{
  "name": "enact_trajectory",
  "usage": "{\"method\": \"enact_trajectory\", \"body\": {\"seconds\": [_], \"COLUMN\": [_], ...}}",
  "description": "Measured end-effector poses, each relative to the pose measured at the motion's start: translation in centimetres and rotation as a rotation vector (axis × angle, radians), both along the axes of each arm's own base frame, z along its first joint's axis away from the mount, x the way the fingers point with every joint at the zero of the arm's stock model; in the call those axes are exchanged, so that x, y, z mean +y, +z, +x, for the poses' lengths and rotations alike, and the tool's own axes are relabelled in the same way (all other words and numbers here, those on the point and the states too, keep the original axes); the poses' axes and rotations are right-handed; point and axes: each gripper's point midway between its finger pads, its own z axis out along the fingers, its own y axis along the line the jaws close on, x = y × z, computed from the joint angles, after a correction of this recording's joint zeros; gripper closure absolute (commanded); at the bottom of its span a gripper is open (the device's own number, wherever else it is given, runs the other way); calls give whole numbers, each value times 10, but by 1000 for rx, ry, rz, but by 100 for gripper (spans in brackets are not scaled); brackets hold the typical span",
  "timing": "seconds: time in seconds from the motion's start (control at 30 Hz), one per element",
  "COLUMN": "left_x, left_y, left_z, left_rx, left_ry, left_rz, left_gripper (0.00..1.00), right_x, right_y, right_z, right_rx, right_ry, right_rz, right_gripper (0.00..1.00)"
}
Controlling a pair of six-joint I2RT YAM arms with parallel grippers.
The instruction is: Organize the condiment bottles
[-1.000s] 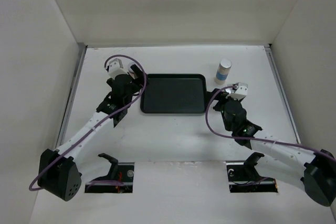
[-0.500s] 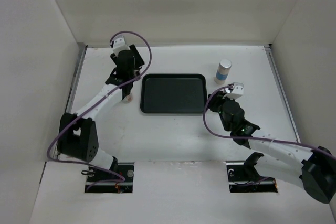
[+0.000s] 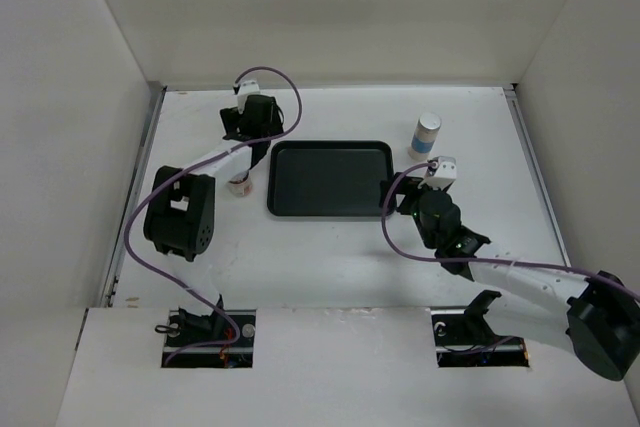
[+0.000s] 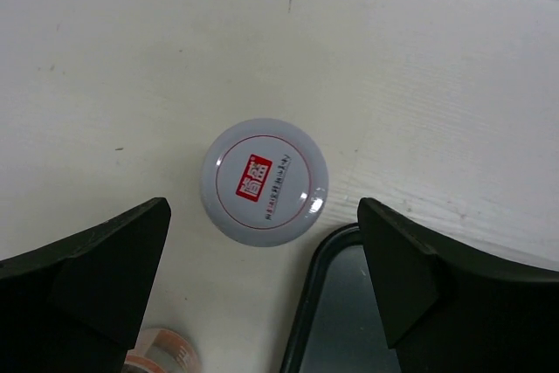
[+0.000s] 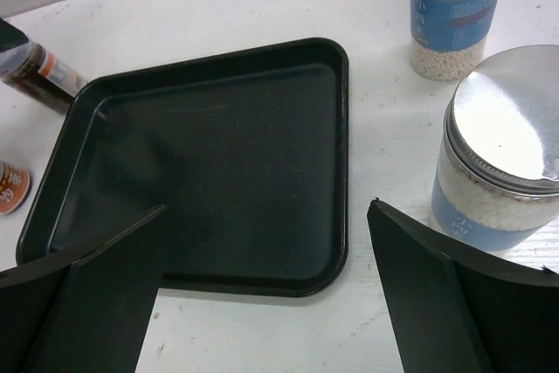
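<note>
Centring the open left claw (image 4: 262, 205) over the red-printed cap of the brown bottle (image 4: 265, 183), on the desk (image 4: 419, 58) just off the tray's (image 4: 358, 325) far left corner, then dropping straight should keep its inner finger off the tray rim. A second brown bottle (image 4: 164, 354) stands along the tray's left side. The right claw (image 5: 266, 207), also open, hovers by the tray's right edge, with a silver-lidded bottle (image 5: 493, 183) and a bead-filled bottle (image 5: 456, 15), both blue-banded, just beyond.

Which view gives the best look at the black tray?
Top external: nearly the whole tray shows, and it is empty. Right wrist sees it closer, but its own finger hides one near corner. Left wrist catches only one corner.
</note>
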Motion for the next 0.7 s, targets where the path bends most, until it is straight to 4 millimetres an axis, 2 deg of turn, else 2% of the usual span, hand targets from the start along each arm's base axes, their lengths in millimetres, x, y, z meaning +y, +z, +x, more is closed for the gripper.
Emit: {"method": "enact_trajectory", "body": {"seconds": [0.1, 0.2, 0.43, 0.6, 0.7], "left_x": [10, 13, 12, 15, 16], "left_y": [-13, -19, -24, -18, 2], "left_z": [2, 10, 18, 11, -1], "left_rx": [28, 35, 41, 33, 9], "left_ry": [21, 28, 17, 24, 22], "left_rz": [15, 19, 11, -7, -12], "left_gripper": [15, 24, 62, 66, 66], "right_x": [1, 1, 2, 2, 2], "right_y": [0, -1, 0, 0, 0], "right_z": [0, 1, 1, 1, 1], "right_rx": [-1, -1, -2, -3, -3], "right_ry": [1, 1, 3, 3, 3], "right_rz": [2, 1, 2, 4, 4], "right_gripper": [0, 0, 1, 0, 1]}}
